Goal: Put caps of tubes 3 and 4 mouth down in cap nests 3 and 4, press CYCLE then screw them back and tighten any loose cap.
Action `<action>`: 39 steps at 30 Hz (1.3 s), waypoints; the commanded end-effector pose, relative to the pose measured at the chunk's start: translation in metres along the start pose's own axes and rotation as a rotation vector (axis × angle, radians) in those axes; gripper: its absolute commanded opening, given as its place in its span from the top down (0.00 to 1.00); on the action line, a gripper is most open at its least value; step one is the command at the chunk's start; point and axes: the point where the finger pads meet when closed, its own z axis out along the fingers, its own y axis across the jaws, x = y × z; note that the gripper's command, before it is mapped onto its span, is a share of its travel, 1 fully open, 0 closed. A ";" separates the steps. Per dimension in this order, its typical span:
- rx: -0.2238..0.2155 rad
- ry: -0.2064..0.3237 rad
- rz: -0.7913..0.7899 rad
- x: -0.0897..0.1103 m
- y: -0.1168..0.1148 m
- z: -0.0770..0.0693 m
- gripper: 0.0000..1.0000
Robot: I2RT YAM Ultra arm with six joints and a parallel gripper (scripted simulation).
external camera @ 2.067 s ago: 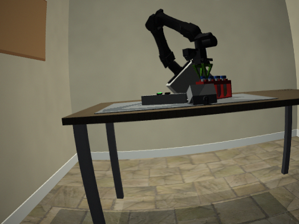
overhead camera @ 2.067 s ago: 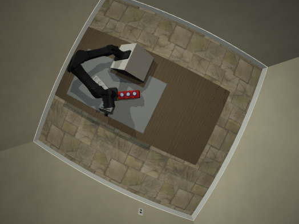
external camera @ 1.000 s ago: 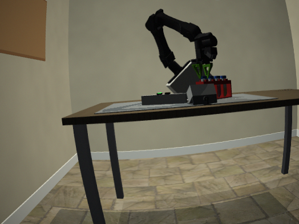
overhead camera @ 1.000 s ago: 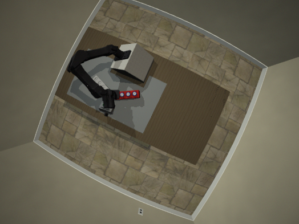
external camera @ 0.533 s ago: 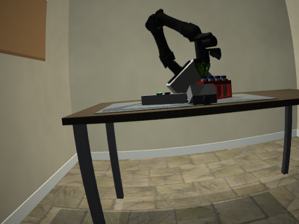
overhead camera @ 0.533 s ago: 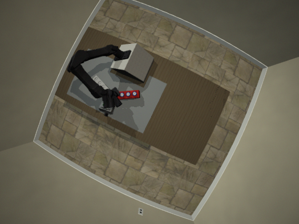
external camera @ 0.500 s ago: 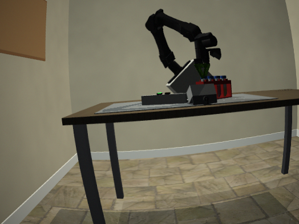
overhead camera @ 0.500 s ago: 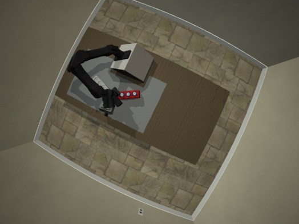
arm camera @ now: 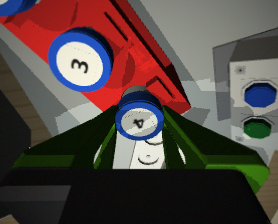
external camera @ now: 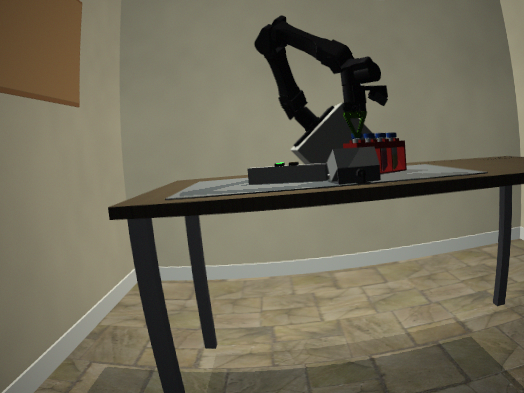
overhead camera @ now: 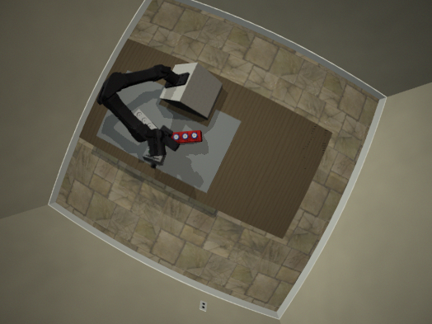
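The red decapping station DS (overhead camera: 197,135) (external camera: 397,157) (arm camera: 145,47) stands on the grey mat. My gripper (arm camera: 139,112) (external camera: 356,131) reaches down over its end and is shut on the blue cap with dot 4 (arm camera: 138,121), which sits over tube 4 at the station's end. The blue cap with dot 3 (arm camera: 80,59) (overhead camera: 176,136) sits on its tube right beside it. The blue CYCLE key (arm camera: 258,95) and the green READY key (arm camera: 257,129) show on the small desk (arm camera: 235,55) (external camera: 352,165). The console's green lamp (external camera: 279,163) is lit.
The cap tray (overhead camera: 143,119) with its dark console (external camera: 287,174) lies next to the station, partly under the arm. A large grey box (overhead camera: 198,89) (external camera: 320,140) stands tilted behind them. Two more capped tubes (overhead camera: 190,136) stand further along the station.
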 end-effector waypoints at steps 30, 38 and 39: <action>0.005 -0.009 0.889 -0.001 -0.002 -0.002 1.00; 0.004 -0.010 1.239 -0.001 -0.002 -0.002 1.00; 0.004 -0.010 1.239 -0.001 -0.002 -0.002 1.00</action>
